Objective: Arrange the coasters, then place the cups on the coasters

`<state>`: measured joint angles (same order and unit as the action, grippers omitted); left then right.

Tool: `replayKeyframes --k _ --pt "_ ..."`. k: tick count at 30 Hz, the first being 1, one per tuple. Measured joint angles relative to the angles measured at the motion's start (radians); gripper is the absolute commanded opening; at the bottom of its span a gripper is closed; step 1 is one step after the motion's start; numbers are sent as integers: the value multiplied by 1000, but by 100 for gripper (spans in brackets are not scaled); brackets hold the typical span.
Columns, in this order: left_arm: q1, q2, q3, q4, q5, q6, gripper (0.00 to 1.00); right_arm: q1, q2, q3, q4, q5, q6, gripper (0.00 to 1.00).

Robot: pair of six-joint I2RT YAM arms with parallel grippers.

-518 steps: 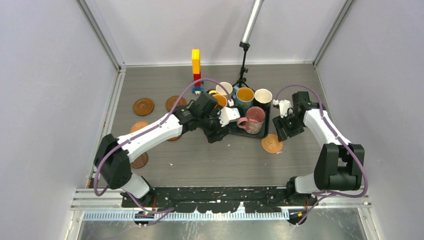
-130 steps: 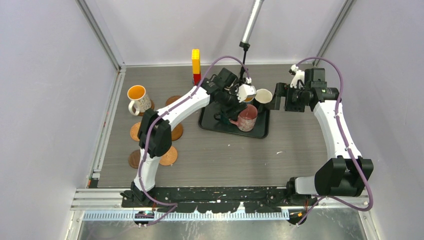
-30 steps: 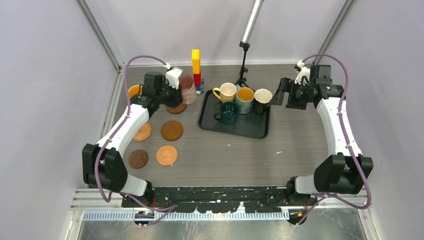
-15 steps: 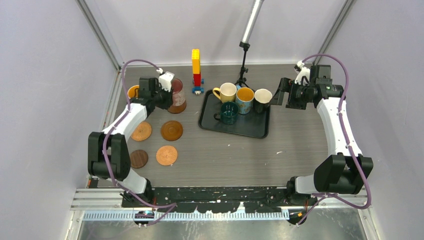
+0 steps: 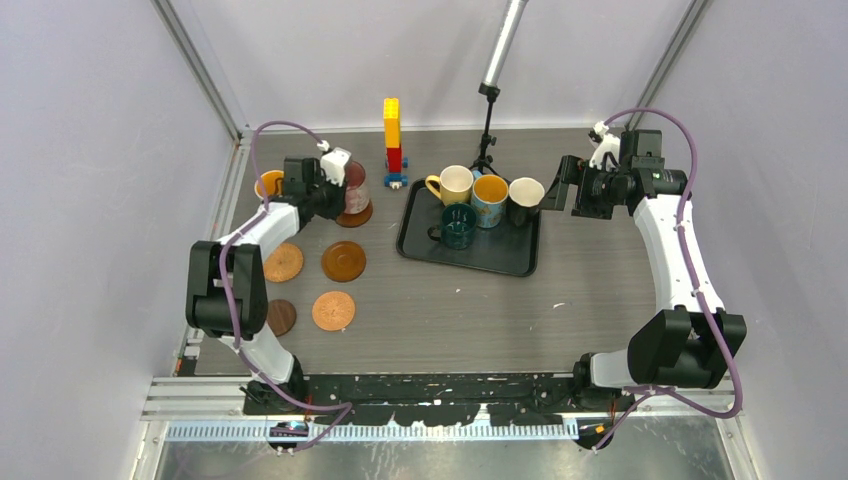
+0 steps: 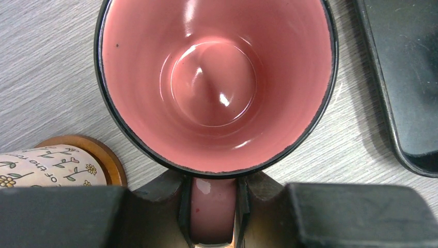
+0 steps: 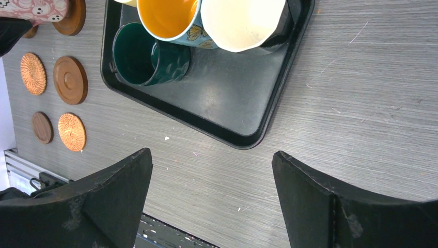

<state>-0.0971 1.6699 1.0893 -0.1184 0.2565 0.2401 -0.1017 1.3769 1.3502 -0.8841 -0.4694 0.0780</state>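
My left gripper [image 6: 213,187] is shut on the handle of the pink cup [image 6: 217,88], which stands upright over a glossy brown coaster [image 5: 352,216] at the back left. I cannot tell whether the cup touches it. Beside it the white patterned cup [image 5: 268,184] sits on another brown coaster [image 6: 100,155]. A tan woven coaster [image 5: 284,262], a glossy brown one [image 5: 343,261], a dark brown one [image 5: 280,317] and a second woven one [image 5: 332,311] lie bare. The cream-yellow [image 5: 455,185], blue [image 5: 490,198], white [image 5: 525,195] and teal [image 5: 459,226] cups stand in the tray. My right gripper [image 7: 212,186] hangs open and empty to the right of the tray.
The black tray [image 5: 500,255] lies at the middle back. A yellow, red and blue brick tower [image 5: 392,135] and a lamp stand [image 5: 487,130] rise behind it. Metal rails [image 5: 215,230] edge the table on the left.
My left gripper has carried the pink cup leftward and down over the back coaster. The right arm has moved up.
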Motion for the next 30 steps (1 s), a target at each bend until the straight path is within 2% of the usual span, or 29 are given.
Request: replayKeyframes --k 12,14,17,20,30 --pt "8 34 -9 14 0 5 0 0 1 0 0 0 0 90" --pt "8 34 -18 20 1 6 5 0 4 0 0 0 0 90" --pt "8 34 -21 26 3 8 20 0 12 0 0 0 0 90" --pt "8 34 -26 33 5 10 28 0 19 0 0 0 0 90" --pt "12 -4 -68 44 2 33 29 0 23 0 1 0 2 90"
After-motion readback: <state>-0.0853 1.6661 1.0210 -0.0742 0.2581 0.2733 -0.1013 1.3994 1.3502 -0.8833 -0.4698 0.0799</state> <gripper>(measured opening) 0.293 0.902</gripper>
